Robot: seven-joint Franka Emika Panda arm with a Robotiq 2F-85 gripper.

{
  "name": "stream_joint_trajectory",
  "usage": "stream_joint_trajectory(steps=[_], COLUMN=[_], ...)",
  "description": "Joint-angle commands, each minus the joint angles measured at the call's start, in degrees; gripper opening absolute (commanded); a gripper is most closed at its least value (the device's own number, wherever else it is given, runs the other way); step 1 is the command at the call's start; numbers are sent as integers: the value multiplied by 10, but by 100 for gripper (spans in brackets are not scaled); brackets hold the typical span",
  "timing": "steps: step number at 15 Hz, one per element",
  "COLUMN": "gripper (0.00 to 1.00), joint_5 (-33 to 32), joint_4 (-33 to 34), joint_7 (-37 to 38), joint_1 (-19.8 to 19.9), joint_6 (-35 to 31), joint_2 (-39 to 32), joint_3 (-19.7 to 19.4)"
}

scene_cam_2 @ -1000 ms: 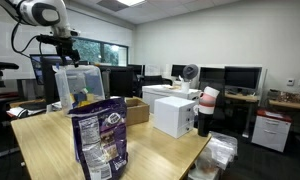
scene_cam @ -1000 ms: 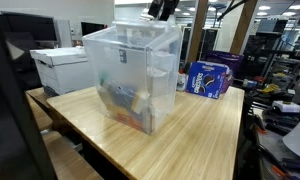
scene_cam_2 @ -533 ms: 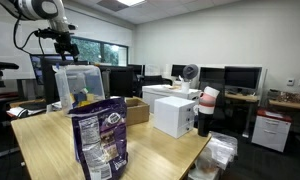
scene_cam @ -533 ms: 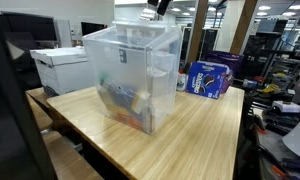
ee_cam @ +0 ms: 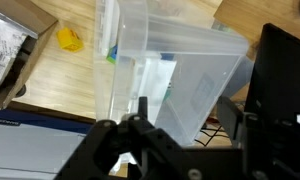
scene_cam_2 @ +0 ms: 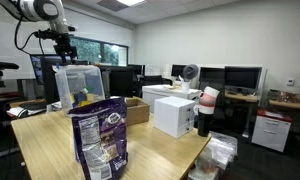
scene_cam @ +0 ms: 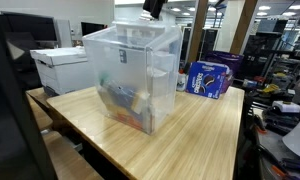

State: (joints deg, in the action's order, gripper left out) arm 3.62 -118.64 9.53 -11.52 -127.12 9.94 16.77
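1. Position. I have the pincer (scene_cam: 155,8) about level with the rim of the clear bin (scene_cam: 135,75), over its open top and touching nothing. The bin stands upright on the bench (scene_cam: 205,140), near the middle of it. Coloured loose items (scene_cam: 130,100) lie at the bottom of the bin.

2. Pincer state. The wrist view shows only dark parts of the pincer along the bottom and right edges. The pincer shows in an exterior view, and the jaws stand apart. I see nothing carried between them.

3. Surroundings. A blue package (scene_cam: 208,78) sits beside the bin, and a white box (scene_cam: 62,68) stands on its other side. In the wrist view a small yellow piece (ee_cam: 69,40) lies on the bench just outside the bin wall, near a cardboard box (ee_cam: 15,50). In an exterior view a snack bag (scene_cam_2: 98,140) stands in front of the bin.

4. Step in hand. I judge this to be a hover over the bin, near the rim, with no contact and no grasp made.

5. Next move. Any descent calls for centring over the opening first, because the wrist view looks down close to one bin wall. The walls are clear and hard to read, so I would check the rim in both exterior views. I would also confirm the jaw spacing before going lower.
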Motion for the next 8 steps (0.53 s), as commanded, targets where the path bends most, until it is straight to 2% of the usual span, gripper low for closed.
stream_joint_trajectory(steps=[1, 6, 8], gripper=[44, 12, 3], joint_5=[-6, -23, -68], joint_4=[15, 13, 16], joint_7=[8, 16, 21], joint_1=[-6, -3, -6], joint_6=[15, 13, 22], joint_2=[-14, -18, -24], joint_3=[-5, -6, 4])
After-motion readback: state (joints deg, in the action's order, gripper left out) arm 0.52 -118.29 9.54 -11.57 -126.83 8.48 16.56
